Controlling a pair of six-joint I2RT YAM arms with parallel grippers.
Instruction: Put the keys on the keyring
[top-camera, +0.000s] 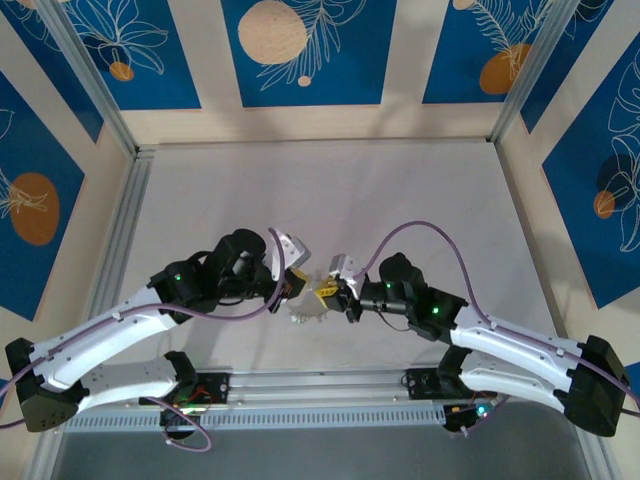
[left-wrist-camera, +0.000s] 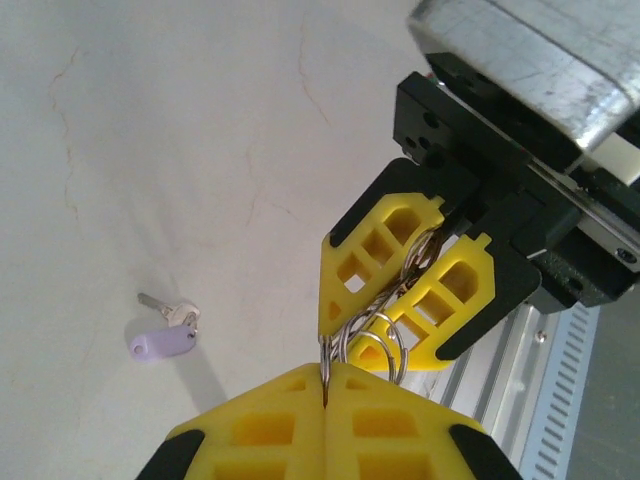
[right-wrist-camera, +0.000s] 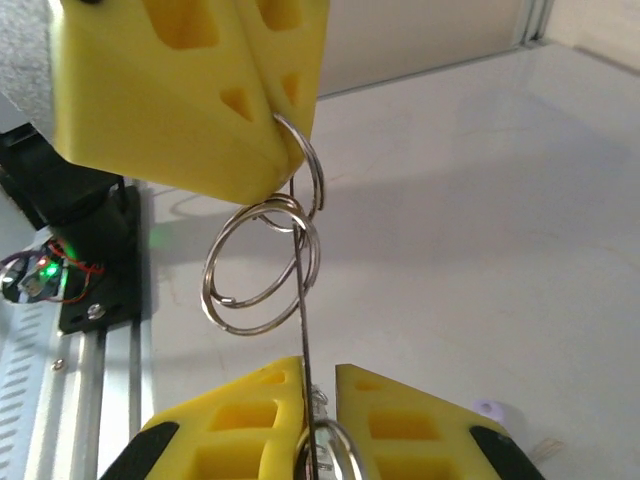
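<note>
Keyring (right-wrist-camera: 262, 265) pinched both ends, left end effector (left-wrist-camera: 326, 375) and right end effector (right-wrist-camera: 318, 372) each clamped on loops; we reckon pulling apart could warp coil or slip grip.

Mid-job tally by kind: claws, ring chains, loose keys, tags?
Yellow two-finger claws: 2 (left claw, right claw)
Clamped chain of linked silver wire rings: 1
Loose small silver key: 1
Nearby lilac oval tag: 1
Total: 5
</note>
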